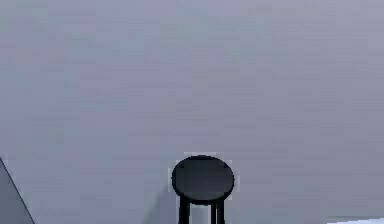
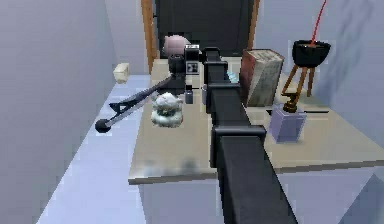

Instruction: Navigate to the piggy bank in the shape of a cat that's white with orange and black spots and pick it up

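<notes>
A home room — black round stool (image 1: pixel 203 180) by a plain wall (image 1: pixel 200 70), cluttered table (image 2: pixel 330 150) before a wood-framed doorway (image 2: pixel 200 20).

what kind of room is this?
Probably a lived-in room in a house, maybe a study or sitting-room corner: a beige table crowded with small ornaments, a book-like box and a dark bowl on a wooden tripod, plus a black round stool against a bare wall.

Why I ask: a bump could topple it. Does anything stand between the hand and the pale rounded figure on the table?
Nothing visible does. The hand shows right next to the pale rounded figure in the arm side view; the brown box stands across the arm.
</notes>
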